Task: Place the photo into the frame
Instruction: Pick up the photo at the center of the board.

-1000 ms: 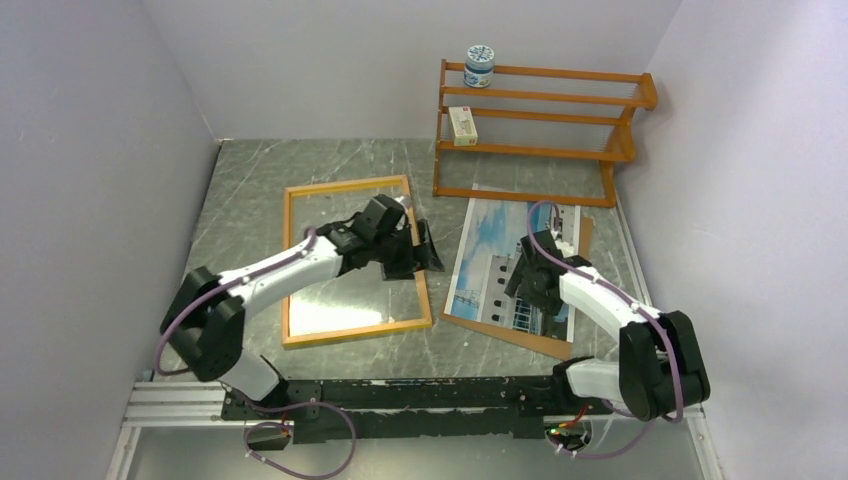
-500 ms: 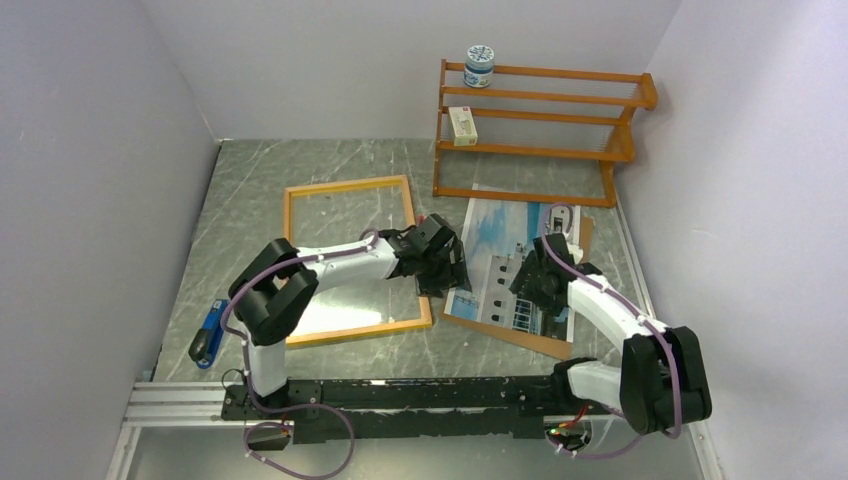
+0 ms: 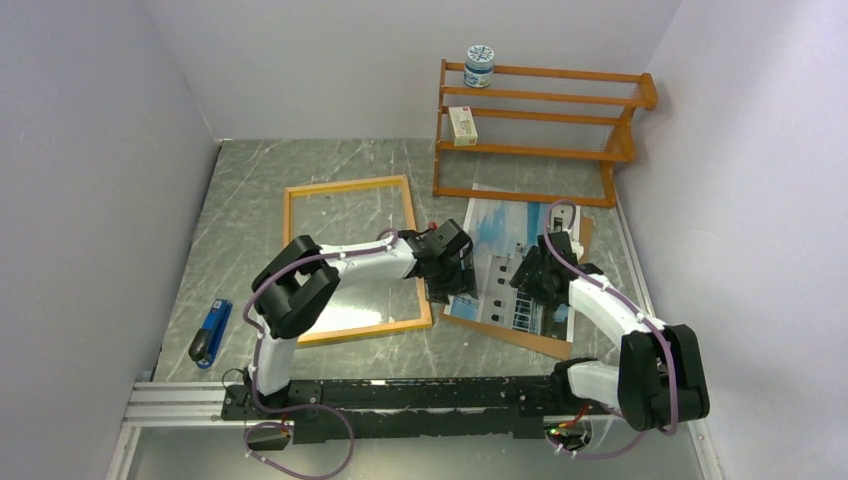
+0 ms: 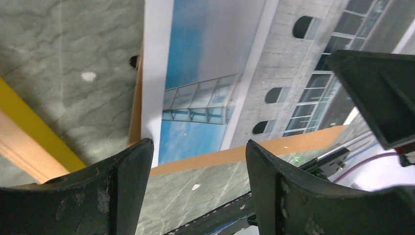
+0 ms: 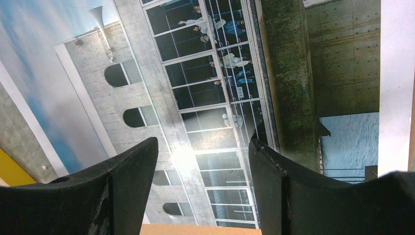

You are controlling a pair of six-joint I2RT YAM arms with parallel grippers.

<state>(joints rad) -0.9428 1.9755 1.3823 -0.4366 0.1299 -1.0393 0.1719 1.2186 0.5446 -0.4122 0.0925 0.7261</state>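
The photo (image 3: 495, 235) of a white building and blue sky lies face up on a brown cardboard board (image 3: 530, 340), right of the thin yellow and wood frame (image 3: 345, 184), which lies flat on the table. My left gripper (image 3: 450, 287) is open and empty over the photo's near left corner, between the frame and the photo. In the left wrist view the gripper (image 4: 198, 171) straddles the photo (image 4: 215, 63) corner and the board (image 4: 274, 147) edge, with the frame (image 4: 29, 122) at left. My right gripper (image 3: 525, 275) is open and empty just above the photo (image 5: 210, 98).
An orange-brown shelf rack (image 3: 540, 130) stands at the back right with a jar (image 3: 480, 65) on top and a small box (image 3: 461, 124) on a lower shelf. A blue stapler (image 3: 210, 332) lies at the near left. Walls close in on the left, back and right.
My left arm has swung right, from over the frame's right side to the photo's near left corner, uncovering the blue stapler. My right gripper has shifted slightly over the photo.
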